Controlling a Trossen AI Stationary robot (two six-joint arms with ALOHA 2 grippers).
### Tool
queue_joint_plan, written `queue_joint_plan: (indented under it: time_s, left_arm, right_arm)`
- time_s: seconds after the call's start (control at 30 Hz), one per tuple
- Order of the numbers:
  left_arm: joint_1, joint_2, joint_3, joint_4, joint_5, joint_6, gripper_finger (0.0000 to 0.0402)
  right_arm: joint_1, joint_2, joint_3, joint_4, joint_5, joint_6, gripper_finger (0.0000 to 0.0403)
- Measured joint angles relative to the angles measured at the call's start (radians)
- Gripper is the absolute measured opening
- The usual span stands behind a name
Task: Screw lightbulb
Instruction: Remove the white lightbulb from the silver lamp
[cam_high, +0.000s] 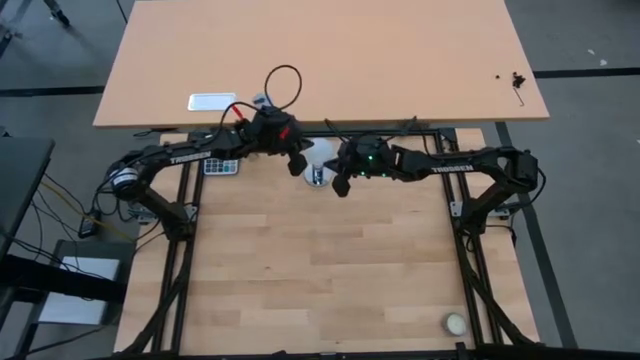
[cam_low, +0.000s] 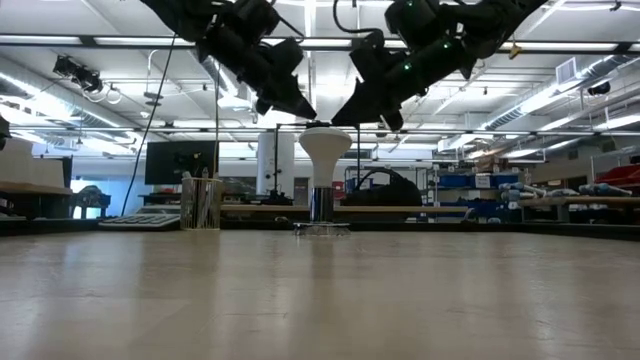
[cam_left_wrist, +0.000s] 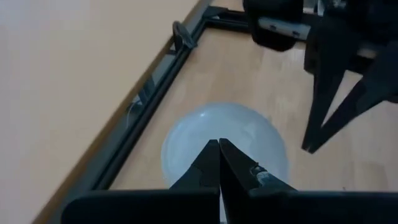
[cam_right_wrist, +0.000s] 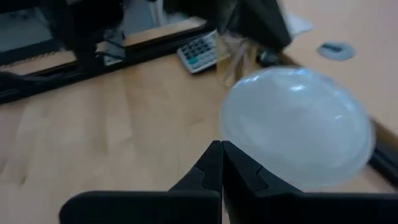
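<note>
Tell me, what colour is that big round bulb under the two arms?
Frosted white round lightbulb; clearest in the right wrist view.

Two black jointed arms carry white lettering along their forearms. The left arm (cam_high: 190, 155) trails looping black and red cables; the right arm (cam_high: 460, 162) shows a green light.

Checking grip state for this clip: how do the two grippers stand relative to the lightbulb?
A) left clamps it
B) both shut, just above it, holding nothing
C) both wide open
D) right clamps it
B: the left gripper and right gripper are shut above the upright lightbulb.
</note>
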Motion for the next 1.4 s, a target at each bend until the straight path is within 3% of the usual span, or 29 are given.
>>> queue_joint_plan:
  time_s: [0.8,1.0,1.4]
  left_arm:
    - [0.004,0.029,0.003,-0.054,-0.006,0.021,0.0]
    - [-0.006,0.035,0.003,-0.059,0.007,0.02,0.0]
    - [-0.021,0.032,0.0,0.047,-0.001,-0.01,0.0]
  right_arm:
    - [-0.082,-0.002,0.0,-0.036,0.034,0.007,0.0012]
    - [-0.127,-0.001,0.001,-0.039,0.099,0.007,0.0012]
    - [-0.129,-0.002,0.0,-0.041,0.07,0.025,0.0011]
